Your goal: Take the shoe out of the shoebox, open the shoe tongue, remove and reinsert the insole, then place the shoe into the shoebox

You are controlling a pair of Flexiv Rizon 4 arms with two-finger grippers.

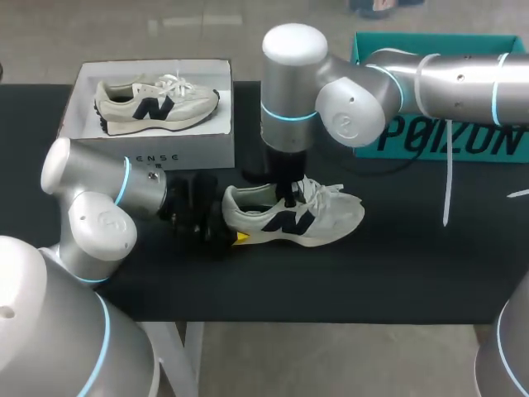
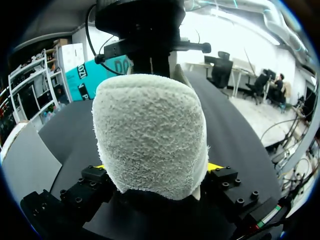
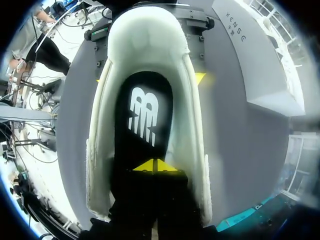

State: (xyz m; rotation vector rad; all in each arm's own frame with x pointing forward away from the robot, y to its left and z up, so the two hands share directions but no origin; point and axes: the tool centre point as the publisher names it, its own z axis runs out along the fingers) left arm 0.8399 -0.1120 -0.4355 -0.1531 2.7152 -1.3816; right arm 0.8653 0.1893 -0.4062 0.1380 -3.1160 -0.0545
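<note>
Left gripper (image 2: 157,167) clamps the white shoe (image 1: 331,217) by its heel, open table (image 1: 397,273) ahead past the toe, shoebox (image 1: 190,149) close beside. Right gripper (image 3: 155,165), fingers together, sits inside over the black insole (image 3: 145,112).

Your worktop (image 1: 413,273) is covered in matte black and spans the head view from side to side, its near edge running straight across the lower part. Under that edge you can see a white leg (image 1: 193,351) standing on a smooth grey floor (image 1: 331,356). The same floor shows past the far edge, where overhead light leaves a pale sheen. The black surface takes the light evenly.
</note>
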